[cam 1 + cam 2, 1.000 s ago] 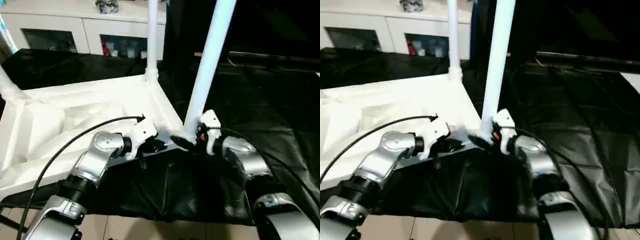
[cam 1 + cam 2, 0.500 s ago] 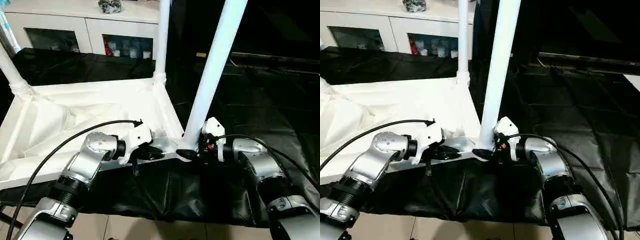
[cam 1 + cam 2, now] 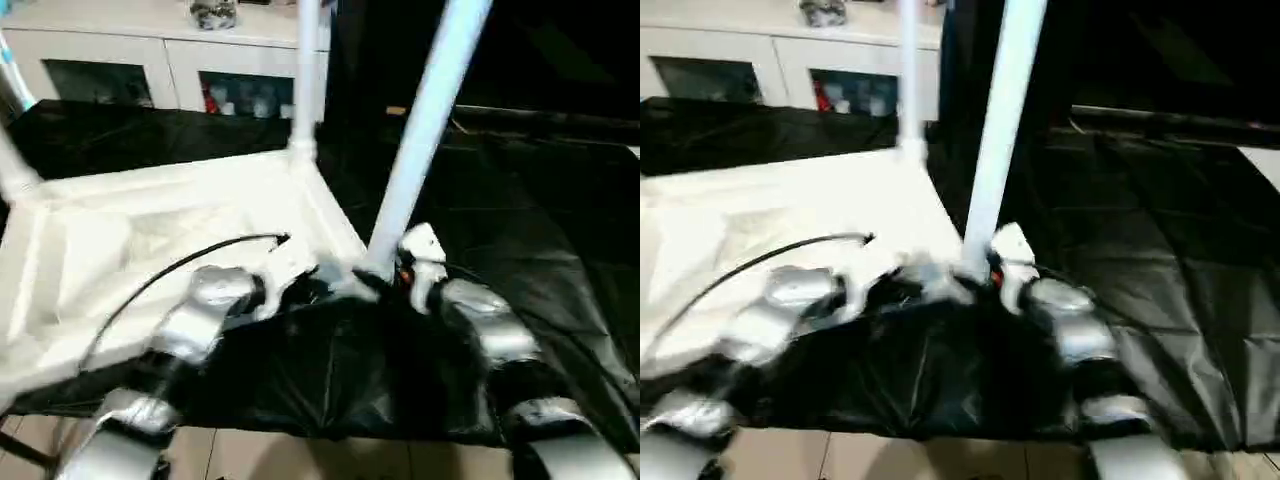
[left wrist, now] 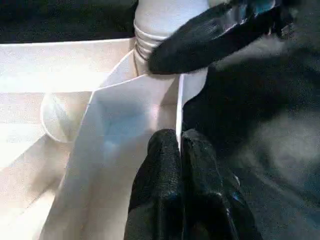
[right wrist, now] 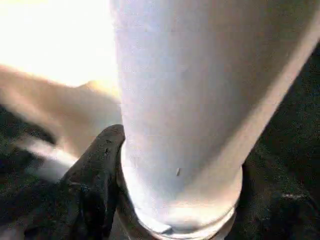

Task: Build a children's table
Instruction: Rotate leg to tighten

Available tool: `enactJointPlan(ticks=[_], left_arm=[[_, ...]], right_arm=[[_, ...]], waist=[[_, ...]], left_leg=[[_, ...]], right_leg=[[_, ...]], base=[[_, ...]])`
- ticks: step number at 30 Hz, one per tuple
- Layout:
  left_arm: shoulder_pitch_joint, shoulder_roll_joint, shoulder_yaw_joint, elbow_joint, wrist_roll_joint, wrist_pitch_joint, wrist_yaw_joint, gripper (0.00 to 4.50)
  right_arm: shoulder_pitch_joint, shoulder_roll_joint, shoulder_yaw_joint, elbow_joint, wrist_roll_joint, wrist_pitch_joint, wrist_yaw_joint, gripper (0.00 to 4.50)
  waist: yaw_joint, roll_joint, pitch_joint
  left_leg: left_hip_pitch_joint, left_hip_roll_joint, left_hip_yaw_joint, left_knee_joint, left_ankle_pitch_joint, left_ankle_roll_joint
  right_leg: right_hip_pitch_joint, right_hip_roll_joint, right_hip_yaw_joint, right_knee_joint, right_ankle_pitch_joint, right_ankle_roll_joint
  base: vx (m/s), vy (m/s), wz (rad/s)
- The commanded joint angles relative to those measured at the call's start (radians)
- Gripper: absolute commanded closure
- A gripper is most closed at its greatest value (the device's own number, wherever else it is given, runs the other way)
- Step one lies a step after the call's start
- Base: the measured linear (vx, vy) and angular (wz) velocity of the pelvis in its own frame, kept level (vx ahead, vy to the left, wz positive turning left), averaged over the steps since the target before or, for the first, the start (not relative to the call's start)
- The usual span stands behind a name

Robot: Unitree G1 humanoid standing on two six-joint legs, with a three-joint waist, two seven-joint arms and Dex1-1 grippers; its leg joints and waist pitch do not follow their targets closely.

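Leg [image 5: 175, 100] between right end effector [image 5: 175, 200] fingers

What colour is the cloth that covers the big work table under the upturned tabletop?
The cloth is black and plain, without pattern. The left eye view shows it best.

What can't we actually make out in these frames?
- Tops of the white tapered tube legs: cut off by the head views' top edge.
- Fourth corner socket of the white plastic rectangular tabletop: beyond the left edge, behind the left forearm.
- Right gripper: far finger hidden behind the near leg in the right wrist view.
- Cabinet contents: blurred.
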Motion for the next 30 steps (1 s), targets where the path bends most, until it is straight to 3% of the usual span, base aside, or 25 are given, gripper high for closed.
enactJointPlan(ticks=[1, 2, 4, 6, 8, 13, 16, 19, 23, 28, 29, 30], left_arm=[[-0.062, -0.051, 0.056, 0.010, -0.004, 0.004, 0.167, 4.50], [-0.072, -0.077, 0.055, 0.029, 0.005, 0.008, 0.212, 4.50], [-0.079, -0.102, 0.049, 0.051, 0.019, 0.003, 0.249, 4.50], [-0.081, -0.114, 0.045, 0.063, 0.022, -0.005, 0.256, 4.50], [-0.079, -0.120, 0.037, 0.070, 0.022, -0.016, 0.245, 4.50], [-0.055, -0.084, 0.018, 0.039, 0.022, -0.034, 0.184, 4.50], [-0.036, -0.040, 0.010, 0.012, 0.026, -0.055, 0.134, 4.50], [0.003, 0.010, -0.002, -0.049, -0.005, -0.090, 0.015, 4.50], [0.043, 0.069, -0.014, -0.110, -0.043, -0.102, -0.102, 4.50], [0.061, 0.105, -0.021, -0.139, -0.065, -0.119, -0.164, 4.50], [0.071, 0.121, -0.021, -0.154, -0.077, -0.122, -0.200, 4.50], [0.075, 0.128, -0.020, -0.159, -0.082, -0.122, -0.216, 4.50]], right_arm=[[-0.001, 0.070, 0.039, 0.044, -0.021, 0.016, -0.074, 1.78], [-0.020, 0.098, 0.020, 0.071, -0.017, 0.017, -0.152, 1.78], [-0.047, 0.131, -0.008, 0.104, -0.005, 0.013, -0.231, 1.78], [-0.060, 0.148, -0.017, 0.118, -0.006, -0.006, -0.253, 1.78], [-0.070, 0.163, -0.019, 0.125, -0.012, -0.046, -0.261, 1.22], [-0.063, 0.150, -0.026, 0.093, 0.015, -0.083, -0.206, 0.74], [-0.054, 0.102, -0.003, 0.070, 0.006, -0.089, -0.123, 0.56], [-0.028, 0.036, 0.026, 0.020, 0.018, -0.077, 0.040, 0.56], [-0.002, -0.049, 0.049, -0.031, 0.040, -0.057, 0.224, 0.56], [0.010, -0.107, 0.067, -0.057, 0.051, -0.039, 0.343, 0.56], [0.018, -0.139, 0.078, -0.075, 0.058, -0.023, 0.413, 0.56], [0.021, -0.154, 0.083, -0.083, 0.062, -0.015, 0.449, 0.56]], waist=[[-0.001, 0.006, -0.069], [-0.001, 0.010, -0.069], [-0.005, 0.009, -0.071], [-0.003, 0.010, -0.074], [0.002, 0.014, -0.077], [-0.001, 0.014, -0.075], [-0.011, 0.012, -0.073], [-0.010, 0.012, -0.073], [-0.011, 0.013, -0.070], [-0.004, 0.014, -0.070], [0.002, 0.020, -0.069], [0.002, 0.017, -0.070]], left_leg=[[-0.002, -0.011, 0.011, -0.068, -0.257, 0.019], [-0.004, -0.010, 0.011, -0.069, -0.254, 0.020], [-0.003, -0.011, 0.012, -0.069, -0.253, 0.017], [-0.007, -0.010, 0.012, -0.069, -0.232, 0.026], [-0.007, -0.010, 0.013, -0.067, -0.219, 0.037], [-0.011, -0.010, 0.014, -0.069, -0.226, 0.050], [-0.012, -0.008, 0.014, -0.068, -0.239, 0.059], [-0.014, -0.005, 0.013, -0.067, -0.232, 0.073], [-0.009, -0.002, 0.014, -0.069, -0.242, 0.073], [-0.005, 0.001, 0.014, -0.070, -0.253, 0.070], [-0.004, 0.000, 0.014, -0.070, -0.253, 0.066], [-0.004, 0.000, 0.014, -0.069, -0.251, 0.067]], right_leg=[[0.062, -0.036, 0.035, -0.094, -0.456, -0.107], [0.062, -0.035, 0.035, -0.093, -0.442, -0.106], [0.060, -0.032, 0.036, -0.090, -0.421, -0.110], [0.066, -0.032, 0.037, -0.080, -0.334, -0.135], [0.068, -0.033, 0.038, -0.075, -0.286, -0.153], [0.073, -0.034, 0.038, -0.075, -0.279, -0.169], [0.073, -0.033, 0.038, -0.077, -0.282, -0.178], [0.077, -0.037, 0.039, -0.074, -0.274, -0.186], [0.072, -0.035, 0.039, -0.076, -0.289, -0.198], [0.070, -0.036, 0.041, -0.074, -0.291, -0.204], [0.070, -0.036, 0.042, -0.074, -0.295, -0.202], [0.072, -0.035, 0.042, -0.075, -0.289, -0.200]], base=[[0.000, 0.000, 0.00], [0.000, 0.000, 0.00], [0.000, 0.000, 0.00], [0.000, 0.000, 0.00], [0.000, 0.000, 0.00], [0.000, 0.000, 0.00], [0.000, 0.000, 0.00], [0.000, 0.000, 0.00], [0.000, 0.000, 0.00], [0.000, 0.000, 0.00], [0.000, 0.000, 0.00], [0.000, 0.000, 0.00]])
